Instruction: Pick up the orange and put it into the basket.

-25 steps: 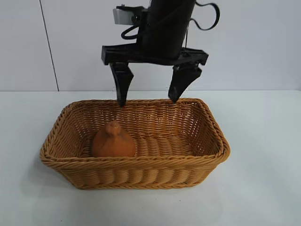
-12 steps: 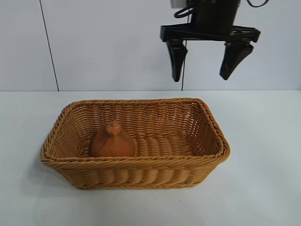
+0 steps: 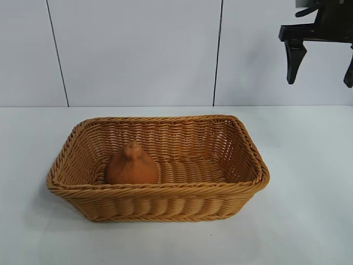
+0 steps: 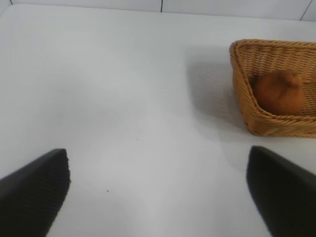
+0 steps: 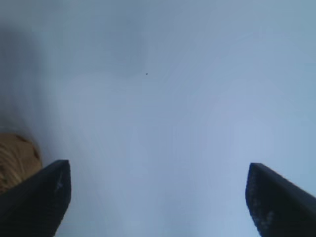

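Note:
The brownish-orange lumpy orange [image 3: 132, 165] sits inside the wicker basket [image 3: 160, 190], toward its left end, with its knob up. My right gripper [image 3: 320, 83] is open and empty, high in the air at the far upper right, well clear of the basket. In the right wrist view my right gripper [image 5: 157, 165] spans bare table, with a corner of the basket [image 5: 15, 158] at the edge. My left gripper [image 4: 157, 150] is open and empty over bare table; the basket [image 4: 242, 79] with the orange [image 4: 279, 91] lies off to one side of it.
The basket stands in the middle of a white table [image 3: 309, 210] in front of a pale panelled wall [image 3: 138, 49].
My right gripper, open and empty, has risen from just above the basket's back rim and swung away to the upper right. The orange and basket have not moved.

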Controlling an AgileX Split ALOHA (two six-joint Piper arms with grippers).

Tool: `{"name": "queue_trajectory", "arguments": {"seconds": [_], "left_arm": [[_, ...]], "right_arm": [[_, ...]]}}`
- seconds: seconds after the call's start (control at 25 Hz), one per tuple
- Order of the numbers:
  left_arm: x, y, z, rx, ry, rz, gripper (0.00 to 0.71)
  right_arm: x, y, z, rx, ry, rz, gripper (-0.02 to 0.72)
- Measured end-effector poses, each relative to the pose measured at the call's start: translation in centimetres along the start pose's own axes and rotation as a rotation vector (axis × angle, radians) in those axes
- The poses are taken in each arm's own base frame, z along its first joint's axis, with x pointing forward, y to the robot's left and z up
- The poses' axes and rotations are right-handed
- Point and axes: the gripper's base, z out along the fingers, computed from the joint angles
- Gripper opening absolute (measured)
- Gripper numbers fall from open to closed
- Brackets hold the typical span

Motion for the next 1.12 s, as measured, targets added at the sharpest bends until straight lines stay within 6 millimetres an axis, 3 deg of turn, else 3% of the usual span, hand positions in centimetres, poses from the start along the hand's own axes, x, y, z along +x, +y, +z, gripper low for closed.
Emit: {"name": "queue_trajectory", "arguments": {"seconds": [0.2, 0.36, 0.72, 0.92, 1.12], "left_arm": [[0.0, 0.0, 0.0, 0.0, 0.0, 0.0, 0.693], [0.0, 0.0, 0.0, 0.0, 0.0, 0.0, 0.693], [0.0, 0.0, 0.0, 0.001, 0.0, 0.0, 0.693], [0.0, 0.0, 0.0, 0.001, 0.0, 0.0, 0.693], [0.0, 0.0, 0.0, 0.001, 0.0, 0.0, 0.693]], "right_arm": [[1.7, -0.1, 0.3, -0.025, 0.054, -0.011, 0.661], [5.2, 0.4, -0.6, -0.068, 0.107, -0.04, 0.661], [15.6, 1.7, -4.7, -0.102, 0.14, -0.138, 0.661], [21.2, 0.8, -6.3, -0.109, 0.1, -0.151, 0.661], [26.2, -0.6, -6.3, -0.107, -0.055, -0.198, 0.661]]}}
